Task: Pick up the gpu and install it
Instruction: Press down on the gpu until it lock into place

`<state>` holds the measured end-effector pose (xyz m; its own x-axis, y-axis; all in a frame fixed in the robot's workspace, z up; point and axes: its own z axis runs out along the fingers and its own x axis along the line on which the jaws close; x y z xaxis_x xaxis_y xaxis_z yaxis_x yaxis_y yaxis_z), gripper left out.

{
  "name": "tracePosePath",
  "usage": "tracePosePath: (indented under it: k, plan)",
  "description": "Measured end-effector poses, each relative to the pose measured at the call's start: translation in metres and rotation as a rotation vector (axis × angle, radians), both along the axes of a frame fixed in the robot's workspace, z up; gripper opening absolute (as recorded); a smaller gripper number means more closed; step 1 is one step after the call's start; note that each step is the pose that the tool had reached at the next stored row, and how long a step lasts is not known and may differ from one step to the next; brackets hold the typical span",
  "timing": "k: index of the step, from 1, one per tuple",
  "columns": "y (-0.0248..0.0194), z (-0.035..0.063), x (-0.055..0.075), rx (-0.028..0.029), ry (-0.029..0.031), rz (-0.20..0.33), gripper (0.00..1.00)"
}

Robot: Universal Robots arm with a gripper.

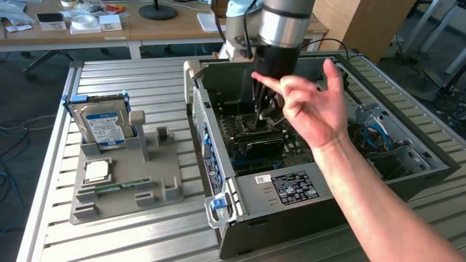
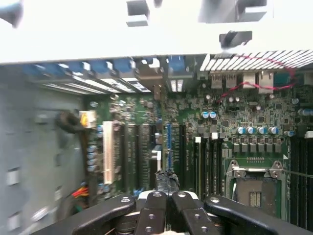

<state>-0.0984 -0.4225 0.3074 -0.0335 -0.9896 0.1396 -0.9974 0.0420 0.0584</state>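
Exterior view.
- Slatted metal table, bearing a grey fixture tray towards the exterior view's left and an open computer case just beside it.
- On the tray: silver hard drive standing upright, blue label, print too small to read; processor chip lying flat; narrow green memory stick in its groove nearest the camera.
- On the case's grey inner cover: dark sticker with white print and a small barcode tag, wording not legible.
- Gripper lowered into the case above the motherboard, partly hidden by a person's hand held up with some fingers bent, in front of it.

Wrist view.
- Gripper with black fingers pressed together, clenched.
- Narrow dark piece standing at the fingertips, over the row of black expansion slots; cannot tell whether this is the gpu seen edge-on, nor whether it is gripped.
- Beside the slots: one long white slot, an empty processor socket with metal frame, a red wire near the rear ports.
- No legible brand or writing on the board.
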Motion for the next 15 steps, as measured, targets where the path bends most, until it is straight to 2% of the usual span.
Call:
tracePosePath:
  k: [1, 2, 3, 9, 15]
  plan:
    - [0.0018, 0.0057, 0.0011, -0.0119, 0.0072, 0.000, 0.11]
    - [0.0030, 0.0096, 0.0018, -0.0200, 0.0121, 0.000, 0.11]
    - [0.0035, 0.0109, 0.0021, -0.0228, 0.0138, 0.000, 0.11]
    - [0.0033, 0.0102, 0.0020, -0.0210, 0.0126, 0.000, 0.11]
    - [0.0023, 0.0067, 0.0014, -0.0137, 0.0082, 0.000, 0.11]
